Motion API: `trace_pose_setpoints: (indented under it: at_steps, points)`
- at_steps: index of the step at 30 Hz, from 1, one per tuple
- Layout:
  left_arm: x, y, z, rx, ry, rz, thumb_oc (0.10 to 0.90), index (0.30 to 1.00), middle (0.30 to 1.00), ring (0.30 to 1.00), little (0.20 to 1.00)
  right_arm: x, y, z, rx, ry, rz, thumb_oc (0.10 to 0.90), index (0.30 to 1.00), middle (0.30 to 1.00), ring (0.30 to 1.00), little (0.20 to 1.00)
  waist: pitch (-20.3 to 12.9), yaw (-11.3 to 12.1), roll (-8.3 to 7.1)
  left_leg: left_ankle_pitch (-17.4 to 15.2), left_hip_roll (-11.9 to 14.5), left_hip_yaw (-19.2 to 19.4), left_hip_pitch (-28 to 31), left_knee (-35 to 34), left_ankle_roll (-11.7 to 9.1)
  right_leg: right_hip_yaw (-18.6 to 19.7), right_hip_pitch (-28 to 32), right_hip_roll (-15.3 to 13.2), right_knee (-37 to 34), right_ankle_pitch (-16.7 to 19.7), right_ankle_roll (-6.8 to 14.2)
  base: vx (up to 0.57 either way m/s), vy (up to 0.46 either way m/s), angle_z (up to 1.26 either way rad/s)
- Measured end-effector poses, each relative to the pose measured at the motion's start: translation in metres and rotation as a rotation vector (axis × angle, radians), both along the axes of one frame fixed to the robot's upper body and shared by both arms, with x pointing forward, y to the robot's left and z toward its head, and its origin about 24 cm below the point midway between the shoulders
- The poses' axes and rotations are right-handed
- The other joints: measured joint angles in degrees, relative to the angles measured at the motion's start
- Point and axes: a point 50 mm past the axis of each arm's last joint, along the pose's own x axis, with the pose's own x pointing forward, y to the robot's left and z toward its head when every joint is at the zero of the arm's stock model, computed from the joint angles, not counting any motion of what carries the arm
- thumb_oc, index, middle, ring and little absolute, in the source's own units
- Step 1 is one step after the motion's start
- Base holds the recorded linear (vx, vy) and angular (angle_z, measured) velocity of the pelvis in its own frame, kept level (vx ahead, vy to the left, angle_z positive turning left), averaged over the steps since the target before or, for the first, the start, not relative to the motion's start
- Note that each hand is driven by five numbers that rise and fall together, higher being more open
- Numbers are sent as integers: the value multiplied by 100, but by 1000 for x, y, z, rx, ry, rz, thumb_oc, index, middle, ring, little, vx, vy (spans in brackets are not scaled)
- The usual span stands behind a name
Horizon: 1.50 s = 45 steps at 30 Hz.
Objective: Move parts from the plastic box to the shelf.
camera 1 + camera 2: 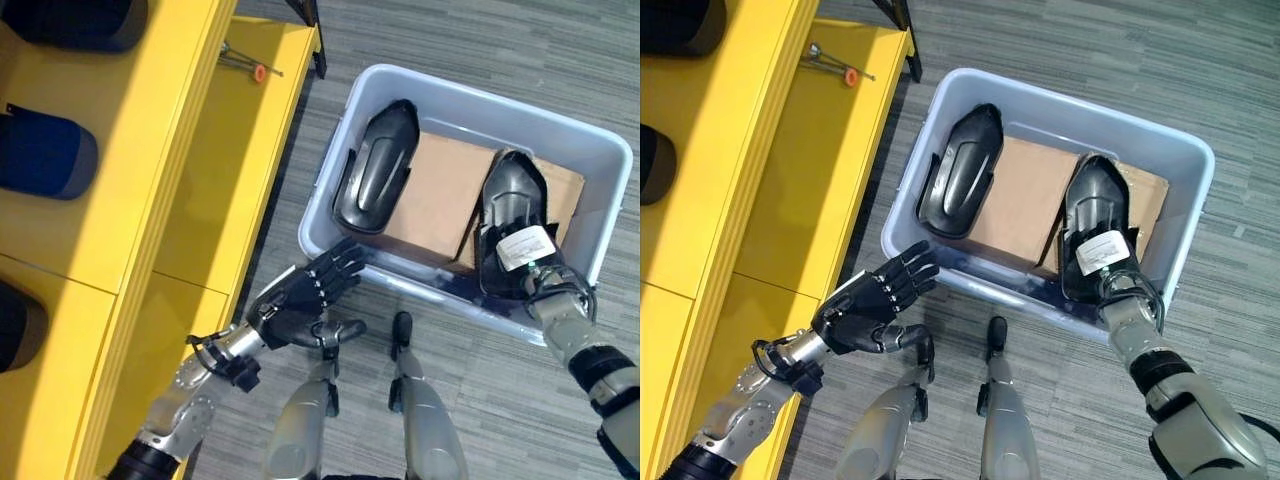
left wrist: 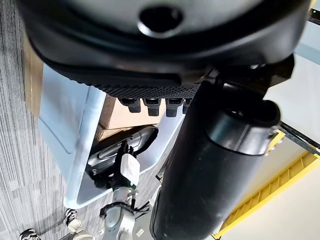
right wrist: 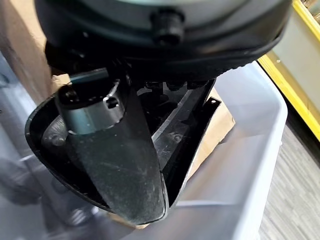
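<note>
Right robot hand reaches into the plastic box on the floor, open at the right black part. Left robot hand hovers spread near the box's near-left edge — the yellow shelf stands left.

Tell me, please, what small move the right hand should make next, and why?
Probably lift straight up off the black part: the right hand, already open, reaches into the plastic box at it, while the left hand waits open outside the near wall.
</note>
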Motion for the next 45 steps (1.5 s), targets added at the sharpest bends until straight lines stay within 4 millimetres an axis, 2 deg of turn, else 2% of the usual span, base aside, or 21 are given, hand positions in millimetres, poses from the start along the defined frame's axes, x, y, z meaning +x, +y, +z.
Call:
trace_pose_setpoints:
  at_steps: [8,17,21,24,27,28,35,38,42,43,45]
  points:
    - [0,-4,-2,12,17,-39,900,1000,1000,1000,1000,5,-18,19,-37,-81,-93,900,1000,1000,1000,1000,-5,282,135,21,-7,-86,-191,101,11,-99,-153,7,91,50,-90,0,-29,5]
    - [-3,-4,-3,11,12,-73,900,1000,1000,1000,1000,5,-19,25,-19,-169,-67,900,1000,1000,1000,1000,-6,273,180,19,-15,-70,-123,96,34,-81,-115,4,133,59,-93,0,1,0]
    - [-3,-4,-3,10,13,-73,900,1000,1000,1000,1000,6,-13,31,-6,-227,-9,900,1000,1000,1000,1000,-5,252,180,19,-17,-55,-45,89,33,-29,-67,3,162,61,-92,7,34,-4]
    - [-4,-3,-4,8,18,-72,900,1000,1000,1000,1000,3,-10,34,85,-310,35,900,1000,1000,1000,1000,-5,234,180,-1,-19,-46,50,65,61,-16,8,4,163,63,-93,7,42,-1]
    - [-8,-2,-8,0,36,-68,900,1000,1000,1000,1000,2,-1,43,152,-389,105,900,1000,1000,1000,1000,-4,121,178,11,-28,19,139,-3,59,46,51,1,161,66,-82,7,65,-7]
    - [-10,-4,-9,-2,44,-74,900,1000,1000,1000,1000,-3,5,44,202,-432,159,900,1000,1000,1000,1000,-3,87,176,19,-27,71,160,-17,72,101,59,5,108,38,-40,12,90,-15]
    - [-12,-6,-11,-3,51,-79,900,1000,1000,1000,1000,-19,11,42,272,-514,229,900,1000,1000,1000,1000,2,-212,167,22,-24,182,333,-128,105,210,132,20,92,41,-17,30,63,-11]
    - [-16,-6,-11,-10,50,-54,900,1000,1000,1000,1000,-33,9,48,498,-623,234,900,1000,1000,1000,1000,3,-339,166,56,-28,235,549,-329,108,291,237,41,77,53,-37,8,40,-10]
    - [-17,-4,-6,-20,29,-17,900,1000,1000,1000,1000,-54,18,54,645,-705,327,900,1000,1000,1000,1000,5,-511,162,61,-26,323,721,-426,91,366,325,45,69,29,-7,-1,60,-13]
    - [-15,-3,0,-24,-1,-7,900,1000,1000,1000,1000,-61,29,43,738,-643,349,900,1000,1000,1000,1000,5,-682,162,51,-32,362,762,-519,103,396,324,40,21,24,1,-15,107,-10]
    - [-14,-3,3,-28,-17,-7,900,1000,1000,1000,1000,-67,31,26,794,-546,328,900,1000,1000,1000,1000,4,-697,165,65,-38,470,823,-630,91,509,323,57,-68,24,62,-27,84,-24]
